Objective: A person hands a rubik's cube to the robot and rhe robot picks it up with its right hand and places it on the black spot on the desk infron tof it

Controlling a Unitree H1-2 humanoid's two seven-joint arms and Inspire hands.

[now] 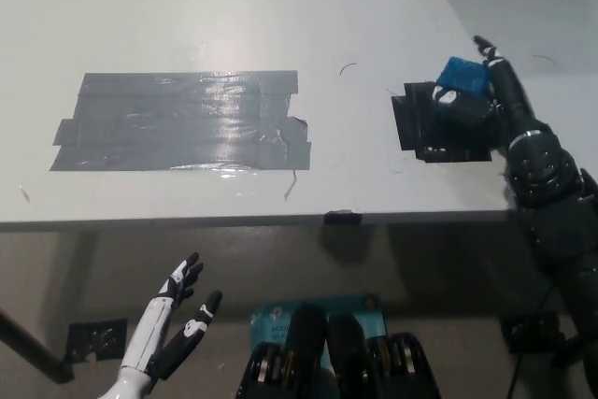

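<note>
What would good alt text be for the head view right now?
The robot's black right hand holds a blue Rubik's cube over the far right part of a black square patch on a white desk. Its white left hand rests open below the desk edge.

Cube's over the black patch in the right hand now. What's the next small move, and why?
Probably lower a little and open the right hand. It is shut on the blue-faced cube at the upper right corner of the black patch; contact with the desk can't be confirmed. The left hand rests below the desk edge.
</note>
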